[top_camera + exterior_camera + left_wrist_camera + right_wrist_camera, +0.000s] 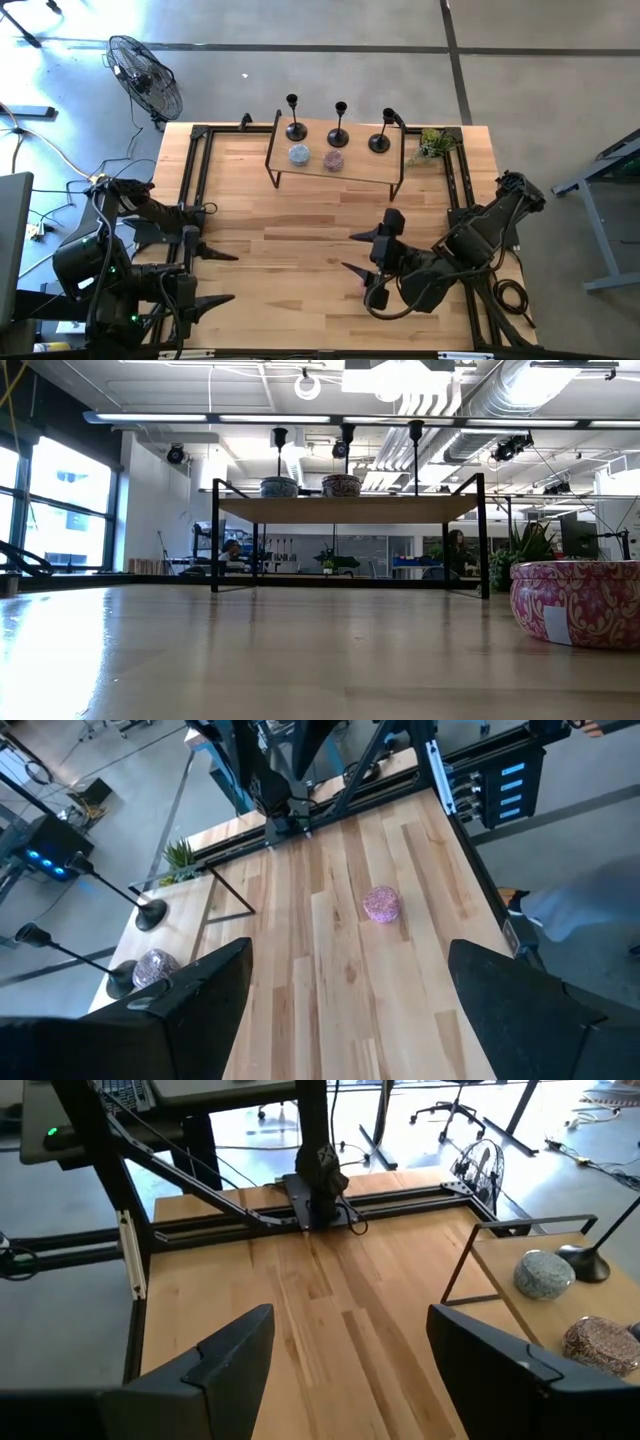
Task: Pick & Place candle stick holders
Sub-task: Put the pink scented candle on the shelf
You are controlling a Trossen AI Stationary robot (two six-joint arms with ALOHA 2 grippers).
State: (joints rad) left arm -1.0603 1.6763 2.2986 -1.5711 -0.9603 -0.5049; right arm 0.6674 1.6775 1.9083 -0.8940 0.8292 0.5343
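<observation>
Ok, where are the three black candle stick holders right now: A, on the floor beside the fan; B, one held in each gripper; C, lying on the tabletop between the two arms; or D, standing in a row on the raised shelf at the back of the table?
D: the high view shows the candle stick holders standing upright in a row on the shelf, and both grippers are empty.

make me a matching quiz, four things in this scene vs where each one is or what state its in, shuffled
Things:
1 candle stick holders
2 plant
3 fan
4 left claw

Places or states:
a on the floor past the table's far left corner
b open, over the table's near left
c on top of the raised shelf
d beside the shelf's right end

Pairs: 1-c, 2-d, 3-a, 4-b
</observation>
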